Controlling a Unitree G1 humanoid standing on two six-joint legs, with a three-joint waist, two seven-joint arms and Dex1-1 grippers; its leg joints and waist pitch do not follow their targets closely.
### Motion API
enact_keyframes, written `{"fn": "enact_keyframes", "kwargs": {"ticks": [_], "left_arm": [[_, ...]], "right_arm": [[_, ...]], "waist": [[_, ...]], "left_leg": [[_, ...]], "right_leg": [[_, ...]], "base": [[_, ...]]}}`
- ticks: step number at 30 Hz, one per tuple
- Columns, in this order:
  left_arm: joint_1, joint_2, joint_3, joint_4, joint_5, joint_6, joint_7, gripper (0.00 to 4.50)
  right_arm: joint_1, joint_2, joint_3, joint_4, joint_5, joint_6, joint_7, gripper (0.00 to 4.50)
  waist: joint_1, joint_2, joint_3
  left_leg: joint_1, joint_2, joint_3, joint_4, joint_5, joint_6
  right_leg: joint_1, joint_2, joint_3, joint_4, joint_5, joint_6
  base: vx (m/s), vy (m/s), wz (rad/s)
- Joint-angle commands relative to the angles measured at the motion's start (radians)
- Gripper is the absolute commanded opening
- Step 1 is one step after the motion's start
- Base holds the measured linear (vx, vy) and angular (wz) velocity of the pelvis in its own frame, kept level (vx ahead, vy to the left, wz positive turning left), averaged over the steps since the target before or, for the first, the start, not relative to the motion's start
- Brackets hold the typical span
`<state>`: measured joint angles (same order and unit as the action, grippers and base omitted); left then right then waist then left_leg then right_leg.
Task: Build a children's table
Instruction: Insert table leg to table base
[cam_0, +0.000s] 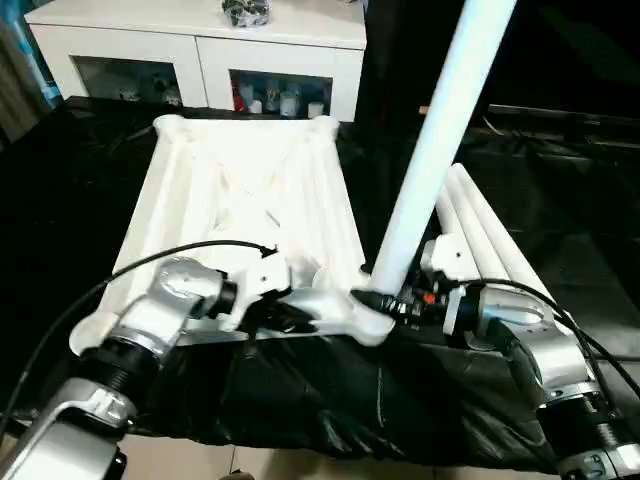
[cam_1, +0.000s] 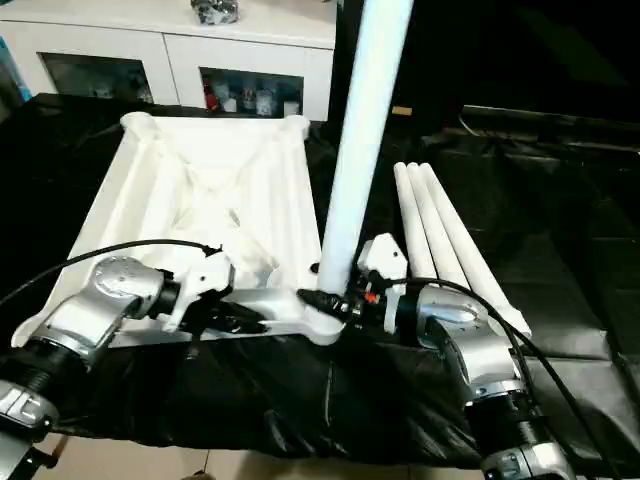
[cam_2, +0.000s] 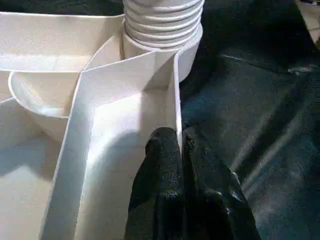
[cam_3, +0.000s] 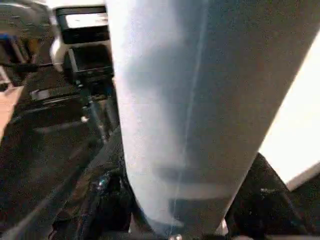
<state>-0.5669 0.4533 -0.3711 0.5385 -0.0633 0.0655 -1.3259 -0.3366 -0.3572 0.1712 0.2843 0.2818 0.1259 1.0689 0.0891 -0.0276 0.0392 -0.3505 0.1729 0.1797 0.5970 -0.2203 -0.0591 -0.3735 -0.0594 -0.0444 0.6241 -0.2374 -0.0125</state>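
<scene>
The white tabletop (cam_0: 240, 190) lies upside down on black cloth, ribbed underside up. One long white leg (cam_0: 435, 140) stands nearly upright in the near right corner socket (cam_0: 365, 322). Its threaded end (cam_2: 162, 22) sits in that socket. My right gripper (cam_0: 388, 300) is shut on the foot of this leg (cam_3: 190, 100), one black finger (cam_3: 107, 200) on each side. My left gripper (cam_2: 180, 137) is shut on the thin near rim wall (cam_2: 176, 95) of the tabletop, a little to the left of the socket.
Three more white legs (cam_1: 440, 230) lie side by side on the cloth to the right of the tabletop. A white glass-doored cabinet (cam_0: 200, 50) stands behind it. The black cloth (cam_0: 330, 400) hangs over the near edge, with pale floor below.
</scene>
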Motion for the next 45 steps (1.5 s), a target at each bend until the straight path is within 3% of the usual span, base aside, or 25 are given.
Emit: {"fn": "enact_keyframes", "kwargs": {"ticks": [1,7,8,11,12,14,15,17,18,19,21,24,30,40,41,43,44,45], "left_arm": [[-0.035,-0.014,-0.035,-0.007,-0.003,-0.028,-0.066,0.00],[-0.050,-0.023,-0.014,0.016,0.020,-0.004,0.004,0.00],[-0.058,-0.048,0.009,0.026,0.033,0.043,0.090,0.00],[-0.058,-0.048,0.009,0.026,0.033,0.043,0.090,0.00],[-0.062,-0.069,0.028,0.026,0.031,0.074,0.142,0.00],[-0.053,-0.115,0.062,-0.028,0.025,0.175,0.254,0.00],[-0.050,-0.123,0.067,-0.040,0.025,0.193,0.273,0.00],[-0.047,-0.131,0.071,-0.053,0.025,0.210,0.292,0.00],[-0.033,-0.155,0.079,-0.102,0.025,0.254,0.336,0.00],[-0.007,-0.196,0.070,-0.187,0.053,0.310,0.407,0.00],[0.003,-0.213,0.063,-0.215,0.069,0.330,0.435,0.00],[0.017,-0.232,0.048,-0.225,0.073,0.338,0.442,0.00],[0.020,-0.222,0.035,-0.212,0.074,0.321,0.435,0.00],[0.037,-0.186,0.016,-0.244,0.090,0.316,0.406,0.00],[0.034,-0.180,0.015,-0.237,0.091,0.302,0.399,0.00],[0.032,-0.175,0.016,-0.229,0.087,0.291,0.391,0.00],[0.031,-0.173,0.016,-0.227,0.086,0.288,0.388,0.00],[0.030,-0.171,0.016,-0.224,0.085,0.277,0.383,0.00]], "right_arm": [[0.040,-0.004,0.069,0.064,-0.029,0.033,0.031,1.88],[0.021,0.022,0.044,0.094,-0.031,0.017,-0.003,1.88],[-0.010,0.051,0.012,0.146,-0.054,0.005,-0.092,1.88],[-0.010,0.051,0.012,0.146,-0.054,0.005,-0.092,1.88],[-0.031,0.069,-0.005,0.181,-0.070,-0.005,-0.152,1.88],[-0.088,0.119,-0.053,0.271,-0.094,-0.010,-0.320,1.88],[-0.098,0.127,-0.061,0.285,-0.096,-0.009,-0.347,1.88],[-0.107,0.135,-0.070,0.300,-0.098,-0.008,-0.375,1.88],[-0.130,0.154,-0.083,0.337,-0.103,0.003,-0.436,1.88],[-0.163,0.184,-0.094,0.405,-0.128,-0.009,-0.535,1.88],[-0.173,0.197,-0.100,0.429,-0.137,-0.024,-0.575,1.88],[-0.170,0.220,-0.118,0.421,-0.118,-0.018,-0.592,1.88],[-0.164,0.236,-0.117,0.437,-0.123,-0.024,-0.585,1.88],[-0.207,0.262,-0.114,0.488,-0.128,-0.048,-0.575,1.88],[-0.212,0.263,-0.115,0.490,-0.128,-0.058,-0.565,2.58],[-0.215,0.262,-0.115,0.488,-0.123,-0.069,-0.544,2.60],[-0.216,0.261,-0.116,0.487,-0.121,-0.073,-0.537,2.69],[-0.216,0.260,-0.116,0.484,-0.118,-0.073,-0.531,2.84]], "waist": [[-0.005,0.009,-0.044],[-0.005,0.009,-0.041],[-0.007,0.009,-0.039],[-0.007,0.009,-0.037],[-0.009,0.009,-0.036],[-0.017,0.009,-0.035],[-0.020,0.006,-0.037],[-0.026,0.007,-0.039],[-0.030,0.005,-0.042],[-0.034,-0.005,-0.042],[-0.037,0.002,-0.043],[-0.038,-0.002,-0.046],[-0.042,0.001,-0.040],[-0.053,0.001,-0.039],[-0.055,0.002,-0.038],[-0.056,0.002,-0.038],[-0.052,0.004,-0.041],[-0.047,0.000,-0.044]], "left_leg": [[0.008,0.069,-0.021,-0.079,-0.101,0.052],[0.011,0.071,-0.022,-0.083,-0.140,0.030],[0.011,0.072,-0.023,-0.085,-0.151,0.019],[0.013,0.070,-0.024,-0.087,-0.180,0.006],[0.013,0.072,-0.024,-0.089,-0.188,-0.001],[0.011,0.072,-0.027,-0.092,-0.198,-0.023],[0.007,0.069,-0.030,-0.091,-0.193,-0.026],[0.004,0.066,-0.028,-0.086,-0.160,-0.015],[0.000,0.069,-0.027,-0.084,-0.127,-0.005],[-0.003,0.068,-0.025,-0.084,-0.108,0.003],[-0.003,0.065,-0.025,-0.079,-0.076,0.020],[-0.006,0.063,-0.022,-0.074,-0.025,0.057],[0.000,0.065,-0.022,-0.080,-0.117,0.040],[-0.003,0.065,-0.023,-0.082,-0.123,0.035],[-0.003,0.065,-0.024,-0.082,-0.133,0.033],[-0.003,0.065,-0.025,-0.083,-0.141,0.029],[0.003,0.065,-0.022,-0.079,-0.131,0.031],[-0.002,0.066,-0.021,-0.077,-0.098,0.036]], "right_leg": [[0.037,-0.095,0.053,-0.065,0.034,-0.271],[0.035,-0.098,0.054,-0.071,-0.030,-0.270],[0.034,-0.100,0.054,-0.073,-0.055,-0.271],[0.034,-0.101,0.055,-0.082,-0.128,-0.258],[0.031,-0.101,0.057,-0.082,-0.160,-0.243],[0.029,-0.102,0.056,-0.081,-0.185,-0.247],[0.035,-0.104,0.054,-0.086,-0.214,-0.237],[0.034,-0.100,0.056,-0.083,-0.167,-0.234],[0.040,-0.101,0.057,-0.075,-0.104,-0.243],[0.040,-0.098,0.055,-0.074,-0.076,-0.249],[0.039,-0.096,0.052,-0.073,-0.040,-0.261],[0.041,-0.091,0.053,-0.064,0.053,-0.268],[0.035,-0.092,0.055,-0.075,-0.037,-0.261],[0.035,-0.092,0.055,-0.076,-0.050,-0.261],[0.035,-0.093,0.055,-0.077,-0.071,-0.259],[0.035,-0.094,0.056,-0.080,-0.094,-0.254],[0.030,-0.094,0.057,-0.079,-0.076,-0.265],[0.036,-0.093,0.057,-0.070,-0.021,-0.265]], "base": [[0.000,0.000,0.00],[0.000,0.000,0.00],[0.000,0.000,0.00],[0.000,0.000,0.00],[0.000,0.000,0.00],[0.000,0.000,0.00],[0.000,0.000,0.00],[0.000,0.000,0.00],[0.000,0.000,0.00],[0.000,0.000,0.00],[0.000,0.000,0.00],[0.000,0.000,0.00],[0.000,0.000,0.00],[0.000,0.000,0.00],[0.000,0.000,0.00],[0.000,0.000,0.00],[0.000,0.000,0.00],[0.000,0.000,0.00]]}}
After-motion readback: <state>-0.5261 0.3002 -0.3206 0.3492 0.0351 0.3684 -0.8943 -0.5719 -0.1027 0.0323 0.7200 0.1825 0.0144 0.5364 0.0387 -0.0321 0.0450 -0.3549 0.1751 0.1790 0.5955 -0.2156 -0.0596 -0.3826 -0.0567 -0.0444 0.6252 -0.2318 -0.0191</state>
